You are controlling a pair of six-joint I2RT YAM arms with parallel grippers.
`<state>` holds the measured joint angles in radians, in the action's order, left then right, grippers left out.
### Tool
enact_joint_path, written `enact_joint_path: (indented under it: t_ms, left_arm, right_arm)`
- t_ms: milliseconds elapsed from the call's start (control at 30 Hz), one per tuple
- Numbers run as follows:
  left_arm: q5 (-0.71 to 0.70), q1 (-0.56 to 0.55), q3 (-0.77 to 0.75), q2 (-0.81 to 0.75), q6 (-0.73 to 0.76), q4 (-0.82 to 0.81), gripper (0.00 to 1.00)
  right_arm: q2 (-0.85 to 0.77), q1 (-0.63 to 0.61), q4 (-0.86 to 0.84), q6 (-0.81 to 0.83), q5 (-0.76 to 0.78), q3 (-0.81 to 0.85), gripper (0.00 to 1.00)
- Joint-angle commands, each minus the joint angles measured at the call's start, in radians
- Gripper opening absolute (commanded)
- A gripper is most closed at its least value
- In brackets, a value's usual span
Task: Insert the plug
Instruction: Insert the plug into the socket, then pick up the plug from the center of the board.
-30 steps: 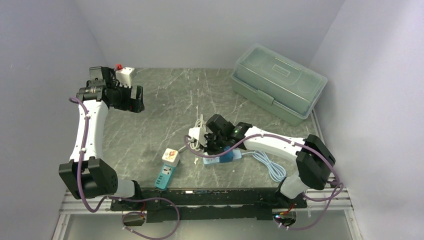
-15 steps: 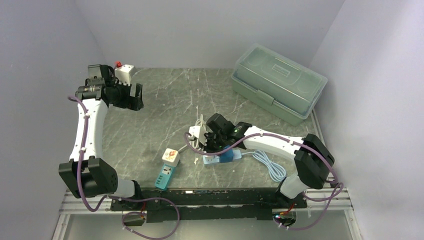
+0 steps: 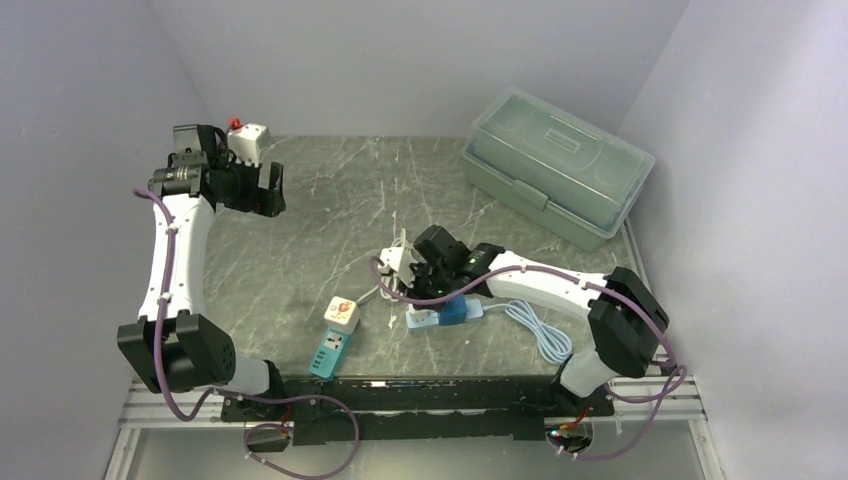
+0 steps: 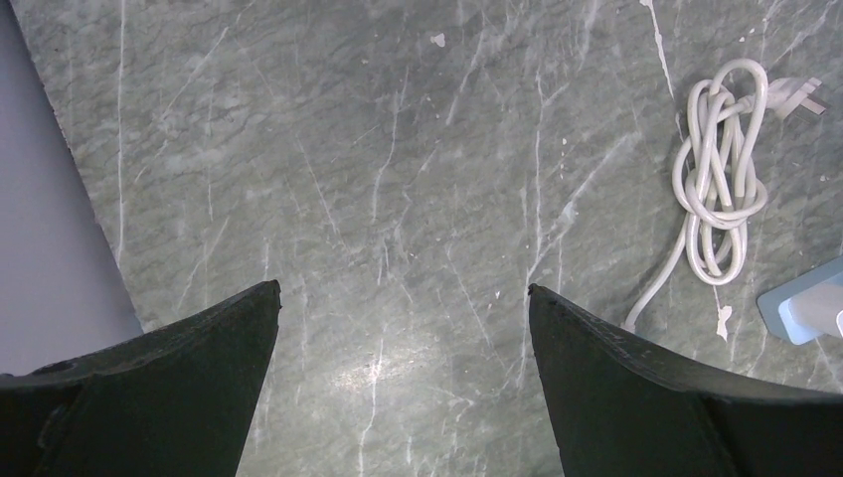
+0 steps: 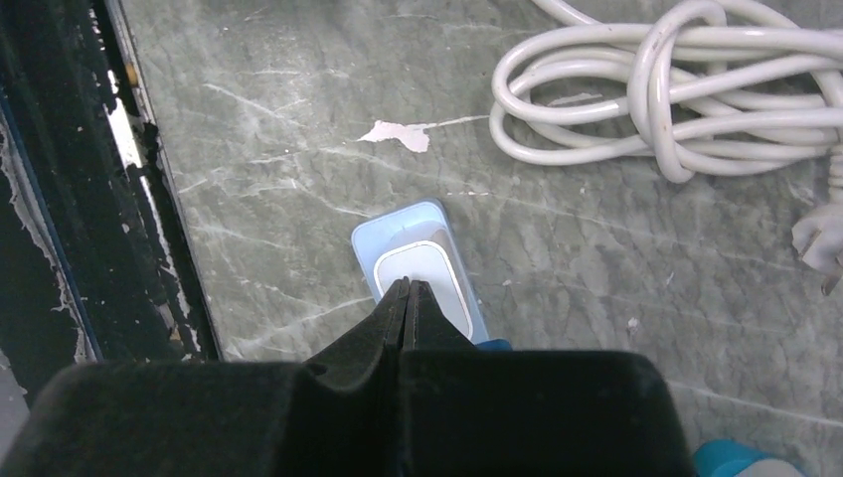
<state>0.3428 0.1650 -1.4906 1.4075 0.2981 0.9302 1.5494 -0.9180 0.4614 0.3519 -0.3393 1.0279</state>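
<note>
**Top view:** pale green toolbox (image 3: 555, 165) sits at the far right corner of the tabletop (image 3: 330, 215). Its lid is down and translucent, but contents can't be made out. The tabletop is grey marbled, w/ plain pale walls on 3 sides. The left gripper (image 3: 264, 190) is held up near the far left corner. The right gripper (image 3: 412, 278) is low at mid-tabletop, just beside the white cable bundle (image 3: 396, 262) and over the light-blue power strip (image 3: 440, 315). Toward the near edge lie a printed cube adapter (image 3: 341, 314) and a teal power strip (image 3: 330, 353). A light-blue cable (image 3: 540, 332) is coiled toward the near right.

**Left wrist:** left gripper (image 4: 404, 290) jaws wide open over the tabletop. The cable bundle (image 4: 721, 189) is at right w/ its plug (image 4: 795, 96) lying loose. A corner of the light-blue power strip (image 4: 800, 310) shows at the edge.

**Right wrist:** right gripper (image 5: 406, 288) jaws pressed shut, tips meeting. They sit right over a white charger block (image 5: 422, 270) seated on the light-blue power strip (image 5: 370, 238). The cable bundle (image 5: 656, 89) lies nearby. Its plug (image 5: 820, 243) lies on the tabletop, apart from the strip. A black rail (image 5: 60, 199) runs along the near edge.
</note>
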Motion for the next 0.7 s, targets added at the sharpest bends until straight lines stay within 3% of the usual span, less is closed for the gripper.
enact_joint_path:
  t_ms: [0,67,100,200,267,467,567,667]
  left_arm:
    - [0.017,0.007,-0.049,-0.002,0.020,0.004,1.00]
    - [0.016,0.008,-0.054,-0.006,0.019,0.005,1.00]
    - [0.018,0.007,-0.057,-0.009,0.019,0.008,1.00]
    - [0.021,0.008,-0.062,-0.023,0.018,0.016,1.00]
    - [0.022,0.009,-0.061,-0.036,0.018,0.019,1.00]
    - [0.026,0.010,-0.051,-0.071,0.016,0.029,1.00]
    - [0.027,0.009,-0.035,-0.085,0.020,0.021,1.00]
    - [0.032,0.010,-0.038,-0.085,0.020,0.022,1.00]
  right_arm:
    - [0.005,0.014,0.136,-0.063,0.115,-0.031,0.04]
    - [-0.041,0.017,0.096,-0.070,0.157,-0.003,0.23]
    - [-0.057,0.021,0.079,-0.074,0.170,0.012,0.37]
    - [-0.090,0.041,0.033,-0.093,0.203,0.059,0.61]
    - [-0.096,0.044,0.020,-0.098,0.233,0.101,0.97]
    - [-0.111,0.076,-0.079,-0.191,0.323,0.194,1.00]
    - [-0.111,0.176,-0.105,-0.417,0.336,0.224,1.00]
    - [-0.083,0.327,-0.008,-0.623,0.319,0.258,1.00]
